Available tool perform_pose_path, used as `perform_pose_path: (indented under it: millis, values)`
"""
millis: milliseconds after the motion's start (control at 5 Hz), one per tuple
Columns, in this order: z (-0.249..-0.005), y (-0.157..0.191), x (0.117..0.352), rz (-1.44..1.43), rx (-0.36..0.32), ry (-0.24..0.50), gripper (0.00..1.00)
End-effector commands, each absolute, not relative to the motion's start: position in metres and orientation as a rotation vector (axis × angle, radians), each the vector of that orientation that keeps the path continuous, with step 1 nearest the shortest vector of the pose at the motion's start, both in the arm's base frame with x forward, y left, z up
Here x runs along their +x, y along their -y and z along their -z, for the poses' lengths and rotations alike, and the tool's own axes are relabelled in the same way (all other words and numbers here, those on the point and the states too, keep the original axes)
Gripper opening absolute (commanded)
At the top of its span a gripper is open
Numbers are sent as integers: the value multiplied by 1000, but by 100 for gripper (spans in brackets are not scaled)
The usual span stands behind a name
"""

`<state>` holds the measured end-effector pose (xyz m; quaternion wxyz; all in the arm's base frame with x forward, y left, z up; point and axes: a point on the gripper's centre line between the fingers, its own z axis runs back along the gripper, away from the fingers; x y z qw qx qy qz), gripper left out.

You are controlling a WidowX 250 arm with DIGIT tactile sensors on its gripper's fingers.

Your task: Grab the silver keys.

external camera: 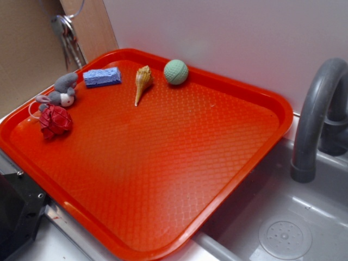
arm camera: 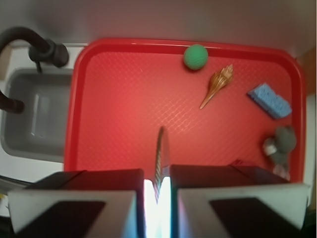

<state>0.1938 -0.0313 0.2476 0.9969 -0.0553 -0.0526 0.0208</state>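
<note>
The tool (arm camera: 157, 191) is clenched on the silver keys (arm camera: 159, 158), held edge-on between its jaws. The keys hang high above the red tray (arm camera: 124, 124), long axis pointing downward.

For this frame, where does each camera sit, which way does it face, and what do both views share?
Exterior: raised beside the counter, looking down across the red tray toward the wall; the silver keys hang top left, and no gripper is visible.
Wrist: on the arm above the tray, looking down past the gripper, shut on the keys.
Shared: tray, keys, green ball, shell, blue sponge, faucet.
</note>
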Motion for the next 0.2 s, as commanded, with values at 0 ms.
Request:
perform_pose_path:
  millis: [0]
  values:
    - [-248,43,191,-63,-108,225,0]
